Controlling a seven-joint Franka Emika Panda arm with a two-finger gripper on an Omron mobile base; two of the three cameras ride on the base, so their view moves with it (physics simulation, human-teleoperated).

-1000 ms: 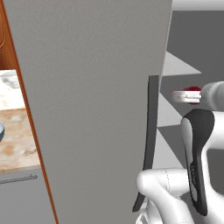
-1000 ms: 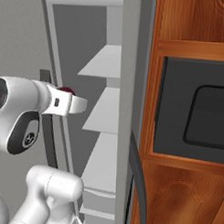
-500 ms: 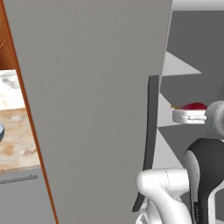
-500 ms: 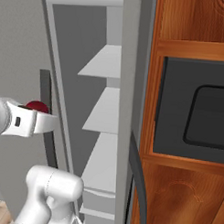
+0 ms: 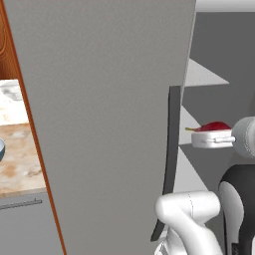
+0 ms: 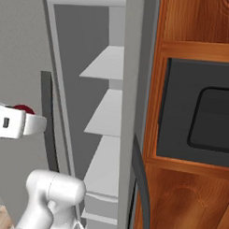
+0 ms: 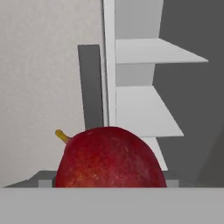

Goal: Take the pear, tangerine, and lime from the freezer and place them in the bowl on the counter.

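- One red pear (image 7: pixel 109 157) with a short yellow stem sits in the end effector (image 5: pixel 214 130), which is closed around it; the fingertips themselves are hidden behind the fruit.
- Seen from the left base view, the pear pokes up just above the white hand, in the air in front of the freezer's (image 5: pixel 99 124) open interior and clear of every shelf edge.
- The freezer's wide grey left door stands shut, and its long dark handle (image 5: pixel 169 164) runs vertically just left of the held pear.
- Several pale shelves (image 6: pixel 107 114) are stacked inside the grey interior; the parts that show carry nothing.
- Left of the shut door lies the beige marbled table (image 5: pixel 17 159), and a sliver of the pale blue bowl (image 5: pixel 1 149) shows on it, well apart from the end effector.
- Right of the freezer, a brown wooden cabinet (image 6: pixel 188 198) frames a dark built-in oven (image 6: pixel 200 110).
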